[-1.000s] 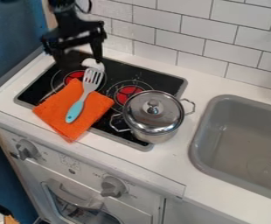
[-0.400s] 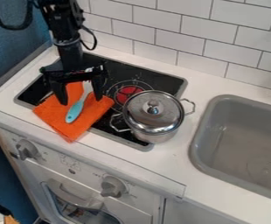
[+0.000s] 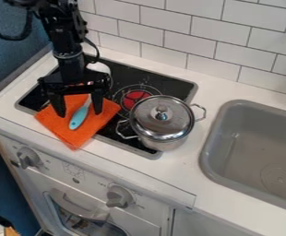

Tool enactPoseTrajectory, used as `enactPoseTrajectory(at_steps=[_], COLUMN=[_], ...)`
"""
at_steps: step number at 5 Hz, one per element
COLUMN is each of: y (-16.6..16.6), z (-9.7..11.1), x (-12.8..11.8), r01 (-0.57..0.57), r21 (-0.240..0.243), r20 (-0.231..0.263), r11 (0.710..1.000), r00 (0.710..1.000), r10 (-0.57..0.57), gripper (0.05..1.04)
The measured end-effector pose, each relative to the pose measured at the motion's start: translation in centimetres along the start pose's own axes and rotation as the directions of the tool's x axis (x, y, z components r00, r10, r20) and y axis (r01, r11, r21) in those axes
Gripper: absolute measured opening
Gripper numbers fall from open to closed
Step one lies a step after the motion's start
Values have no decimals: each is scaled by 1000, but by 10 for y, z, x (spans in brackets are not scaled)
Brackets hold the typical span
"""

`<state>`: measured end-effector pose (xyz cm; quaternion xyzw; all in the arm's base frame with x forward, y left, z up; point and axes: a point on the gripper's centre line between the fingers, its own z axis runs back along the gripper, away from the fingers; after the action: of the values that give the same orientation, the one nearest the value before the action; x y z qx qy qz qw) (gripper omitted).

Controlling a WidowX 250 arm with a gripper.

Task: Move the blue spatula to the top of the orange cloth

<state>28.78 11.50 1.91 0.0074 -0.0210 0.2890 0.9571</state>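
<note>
Blue spatula (image 3: 79, 118) is what you're after, and its rounded handle lies on the orange cloth (image 3: 74, 135), angled from near the cloth's front edge up towards the back of the stove (image 3: 150, 82). Your gripper (image 3: 79, 114) hangs over it with its two fingers well apart, one on each side of the handle, and nothing is clamped between them. The spatula's far end is hidden behind the gripper, so you can't tell whether the head lies on the cloth or reaches past it.

Expect it to feel light and fairly stiff, most likely smooth plastic, so a loose pinch could let it slip or swivel. It doesn't look fragile; you can close firmly. Your best hold is probably the upper part of the handle, near the narrow neck and closer to the balance point. Take it by the handle's front end and the head may dip or drag. Come down square across the handle, but not too deep: the cloth is soft and could bunch up and come along with it. Since the handle is already on the cloth, you probably need only a short lift and shift
</note>
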Motion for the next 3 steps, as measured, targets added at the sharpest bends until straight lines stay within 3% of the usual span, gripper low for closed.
enactPoseTrajectory(at_steps=[1, 3], y=[2, -2], z=[-11, -21], x=[0, 7], r01=[-12, 0], r21=[23, 37], r20=[-20, -33], r11=[1000, 999], r00=[1000, 999], r10=[12, 1], gripper=[950, 407])
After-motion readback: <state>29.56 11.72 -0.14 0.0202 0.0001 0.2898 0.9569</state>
